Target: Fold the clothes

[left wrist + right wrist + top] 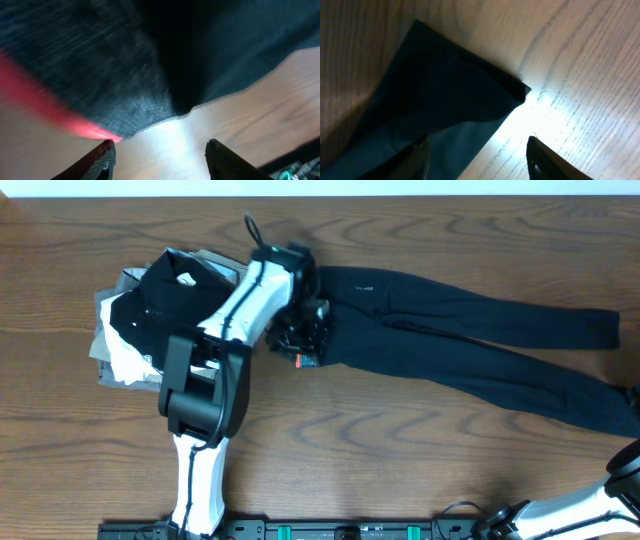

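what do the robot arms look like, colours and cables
Left arm: white tubular links, bulky black joint housings, a thin black cable looping near the wrist. Right arm: same white link, black joint. Fingers are black and blocky.

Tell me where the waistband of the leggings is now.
In the overhead view, the waistband lies left of centre on the table, beneath the left hand and just right of the pile of other clothes.

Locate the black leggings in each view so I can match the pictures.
Overhead: leggings stretch from centre to the right edge.
Left wrist: grey, red-edged waistband fills the top.
Right wrist: a dark leg end, left half.
Shared landmark: the wooden table under the fabric.
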You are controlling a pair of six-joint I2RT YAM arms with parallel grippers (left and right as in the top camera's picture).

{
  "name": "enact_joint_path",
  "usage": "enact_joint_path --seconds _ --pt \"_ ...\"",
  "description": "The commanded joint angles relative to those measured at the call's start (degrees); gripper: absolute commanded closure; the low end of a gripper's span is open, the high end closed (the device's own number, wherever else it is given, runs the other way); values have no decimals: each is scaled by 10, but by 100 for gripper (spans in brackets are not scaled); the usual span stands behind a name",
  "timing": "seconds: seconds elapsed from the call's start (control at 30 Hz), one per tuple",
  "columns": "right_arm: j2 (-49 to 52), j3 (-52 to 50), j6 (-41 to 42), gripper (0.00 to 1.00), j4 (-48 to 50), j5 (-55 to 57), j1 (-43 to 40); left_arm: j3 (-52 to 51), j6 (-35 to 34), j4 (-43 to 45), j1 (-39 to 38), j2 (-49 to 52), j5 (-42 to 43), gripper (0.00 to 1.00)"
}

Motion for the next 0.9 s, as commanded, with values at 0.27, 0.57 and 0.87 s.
enact_joint_path --seconds 0.27,0.57,0.87 --pt "1 8 3 53 1 -18 -3 -13 -20 -6 4 -19 -120 94" --pt "1 8 3 77 2 -17 -3 53 -19 -62 39 -135 -188 94" --pt "1 7 6 50 2 -18 -3 -26 -20 29 22 -124 -100 48"
